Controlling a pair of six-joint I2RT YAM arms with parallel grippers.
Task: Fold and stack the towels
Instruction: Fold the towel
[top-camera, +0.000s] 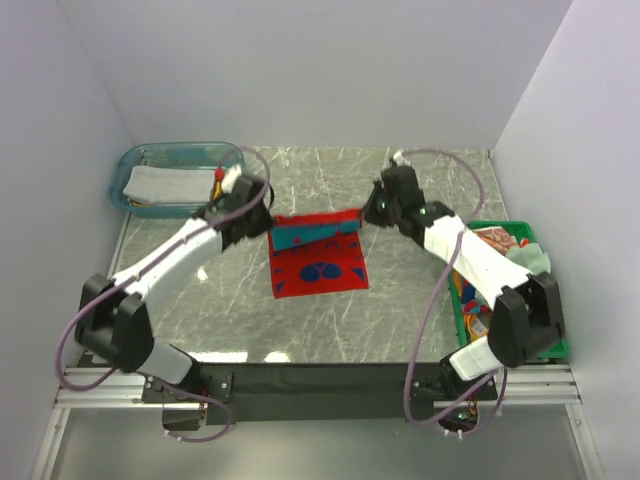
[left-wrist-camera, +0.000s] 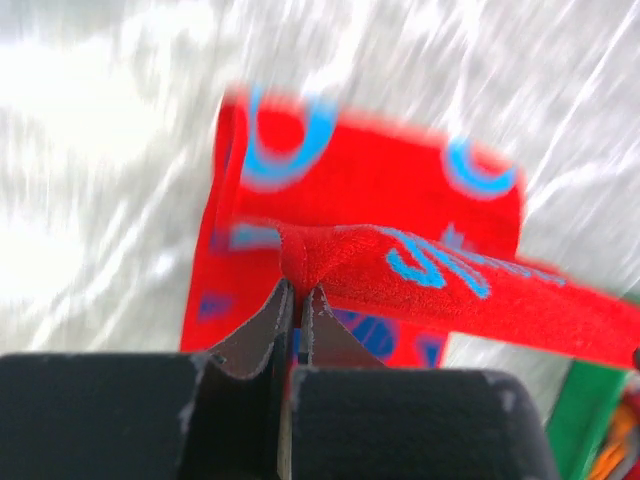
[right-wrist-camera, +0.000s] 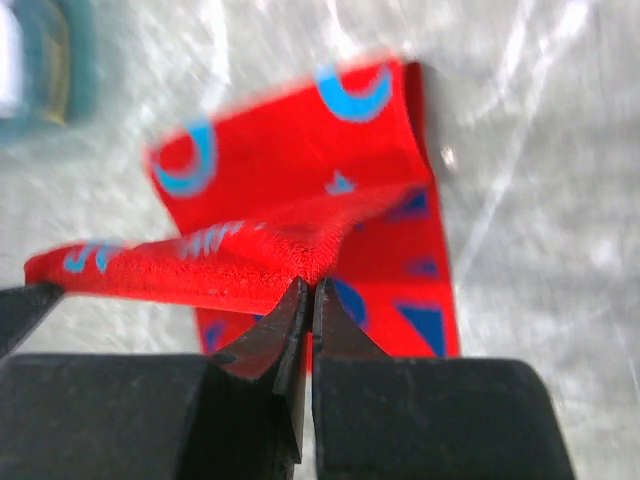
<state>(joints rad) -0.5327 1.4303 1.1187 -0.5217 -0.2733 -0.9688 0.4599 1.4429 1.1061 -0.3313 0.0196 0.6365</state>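
Observation:
A red towel (top-camera: 318, 262) with blue patterns lies in the middle of the marble table, its far edge lifted off the surface so the teal underside shows. My left gripper (top-camera: 268, 218) is shut on the far left corner of this towel (left-wrist-camera: 380, 200), the cloth bunched at its tips (left-wrist-camera: 300, 290). My right gripper (top-camera: 368, 212) is shut on the far right corner of the same towel (right-wrist-camera: 300, 190), pinched at its tips (right-wrist-camera: 310, 285). The raised edge stretches taut between the two grippers. A pale grey-white towel (top-camera: 168, 183) lies folded in the teal tub.
A clear teal plastic tub (top-camera: 138, 160) stands at the back left. A green plastic crate (top-camera: 520, 232) with more cloth stands at the right, partly hidden by my right arm. White walls close in the table on three sides.

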